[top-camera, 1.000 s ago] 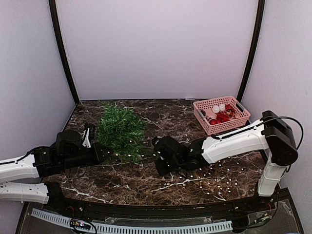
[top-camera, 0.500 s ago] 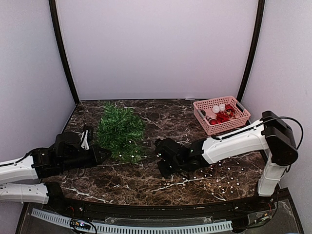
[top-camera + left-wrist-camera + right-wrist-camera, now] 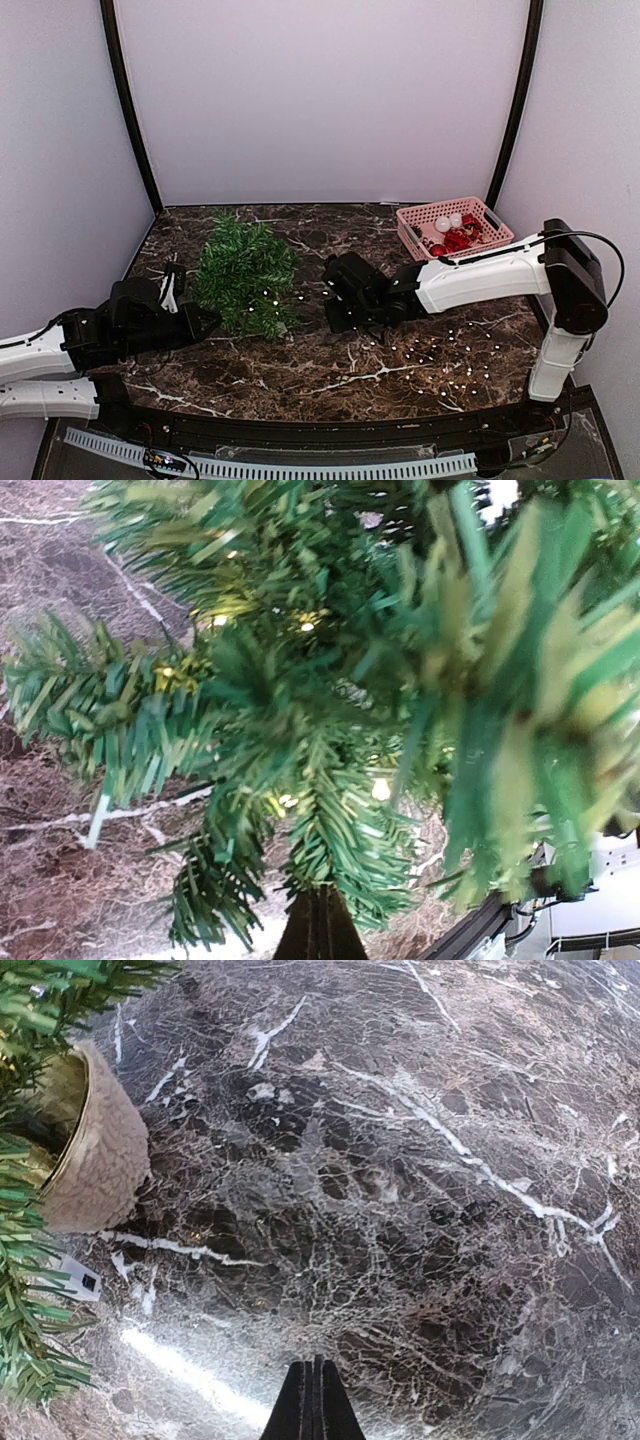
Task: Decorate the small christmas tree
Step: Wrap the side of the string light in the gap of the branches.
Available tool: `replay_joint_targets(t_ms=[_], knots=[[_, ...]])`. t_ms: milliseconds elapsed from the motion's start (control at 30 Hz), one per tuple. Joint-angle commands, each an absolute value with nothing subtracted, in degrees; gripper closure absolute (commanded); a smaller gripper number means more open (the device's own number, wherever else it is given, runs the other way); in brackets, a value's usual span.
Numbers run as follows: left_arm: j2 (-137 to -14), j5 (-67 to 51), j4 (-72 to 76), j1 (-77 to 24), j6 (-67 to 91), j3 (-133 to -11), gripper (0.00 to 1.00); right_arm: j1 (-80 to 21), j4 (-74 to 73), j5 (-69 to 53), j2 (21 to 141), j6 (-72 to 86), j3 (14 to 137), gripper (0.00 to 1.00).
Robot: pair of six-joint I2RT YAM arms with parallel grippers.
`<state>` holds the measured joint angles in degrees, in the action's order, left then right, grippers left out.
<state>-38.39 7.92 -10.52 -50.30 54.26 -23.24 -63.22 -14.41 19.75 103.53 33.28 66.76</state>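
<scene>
1. The small christmas tree (image 3: pixel 245 275) is left of centre on the marble table (image 3: pixel 300 375), between the two arms. The pink basket (image 3: pixel 455 232) of red ornaments is at the back right, well apart from it.
2. The left gripper (image 3: pixel 318 895) is closed, with nothing visible between its fingers, and its tip is in among the lower branches. Risk: the tree looks light, so any push could tip or shove it.
3. The right gripper (image 3: pixel 315 1372) is closed too and looks empty. It is low over the table near the tree's pot (image 3: pixel 95 1150). Risk: a sideways swing knocks the pot.
4. A light string (image 3: pixel 440 352) lies loose on the table under the right arm. Risk: the arm snags it and drags the tree along.
5. No ornament is on the tree yet, I'd judge. Reaching into the basket with the jaws shut would just scatter the balls.
</scene>
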Motion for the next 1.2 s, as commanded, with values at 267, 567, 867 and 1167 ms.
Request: replay_joint_targets(t_ms=[267,567,867,1167], knots=[[-39.3,9.4,-11.5,-48.2,50.5,-21.7,1.0,-65.6,-10.5,15.5,102.6,32.6,64.3,1.0],[-40.2,9.3,-11.7,-45.5,45.3,-22.4,1.0,-68.8,-10.0,14.8,103.2,35.8,63.0,1.0],[-39.0,11.4,-17.5,-44.0,41.1,-25.4,0.82,-68.8,-7.5,13.7,105.3,36.7,65.0,1.0],[-32.0,2.6,-19.2,-44.0,44.1,-25.4,0.44,-68.8,-5.4,12.4,105.6,36.6,64.9,1.0]])
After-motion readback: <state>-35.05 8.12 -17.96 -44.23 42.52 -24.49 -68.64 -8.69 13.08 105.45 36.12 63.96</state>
